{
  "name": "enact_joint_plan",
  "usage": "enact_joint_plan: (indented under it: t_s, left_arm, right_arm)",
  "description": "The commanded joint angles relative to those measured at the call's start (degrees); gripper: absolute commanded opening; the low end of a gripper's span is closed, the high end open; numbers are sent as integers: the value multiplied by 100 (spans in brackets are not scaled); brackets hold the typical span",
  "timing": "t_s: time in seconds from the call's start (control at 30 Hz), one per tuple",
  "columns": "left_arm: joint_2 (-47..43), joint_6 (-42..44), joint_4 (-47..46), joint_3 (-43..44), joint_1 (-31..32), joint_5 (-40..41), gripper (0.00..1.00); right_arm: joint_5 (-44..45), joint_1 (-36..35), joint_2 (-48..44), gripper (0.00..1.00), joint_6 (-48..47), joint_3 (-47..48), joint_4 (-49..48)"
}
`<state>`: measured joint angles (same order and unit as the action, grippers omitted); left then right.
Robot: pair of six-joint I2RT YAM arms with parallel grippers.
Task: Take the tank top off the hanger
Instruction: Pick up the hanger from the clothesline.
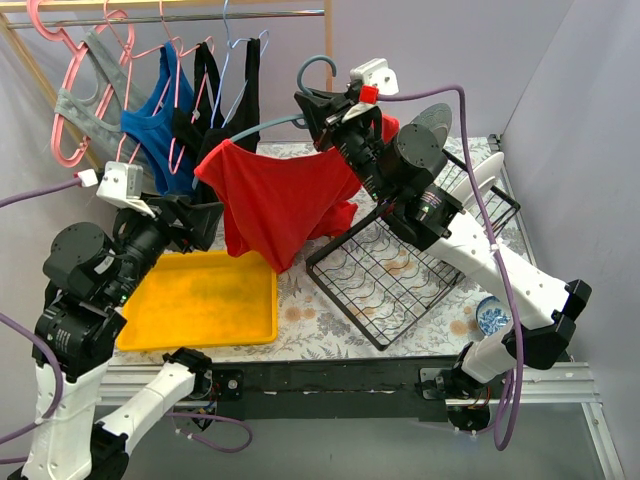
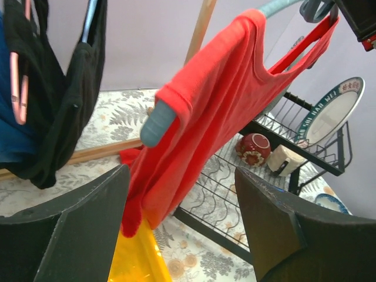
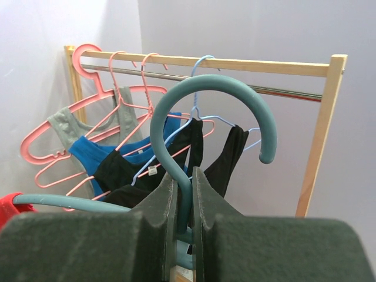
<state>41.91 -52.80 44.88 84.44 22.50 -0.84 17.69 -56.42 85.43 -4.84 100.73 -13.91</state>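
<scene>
One shoulder at a time: begin at the red sleeveless fabric tank top (image 2: 205, 117), hung in mid-air over the floral surface (image 1: 320, 325) on the teal curved plastic hanger (image 3: 205, 85), hem low near the yellow plastic tray (image 1: 205, 300). Hold the hanger level with the right end effector (image 3: 181, 182), clamped narrow on the neck under the hook. Bring the left end effector (image 2: 181, 176), spread wide and empty, onto the near strap by the hanger's blunt tip; pinch cloth only, then draw outward and down past that tip. Steer clear of the black wire dish rack (image 1: 400, 270).
</scene>
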Motion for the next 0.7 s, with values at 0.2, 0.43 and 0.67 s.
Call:
enact_joint_plan:
  t_s: [0.2,0.43,0.67]
  left_arm:
    - [-113,-618,-1095,-586,17,-575,75]
    - [18,-706,-1658,-1096,17,-584,72]
    - [195,-811,-2141,-1202,9,-935,40]
  right_arm:
    - [437,-18,-290,1,431,333,-736]
    - [410,-9,-386,1,791,176,-762]
    - [401,-18,-650,1,924,-255,-947]
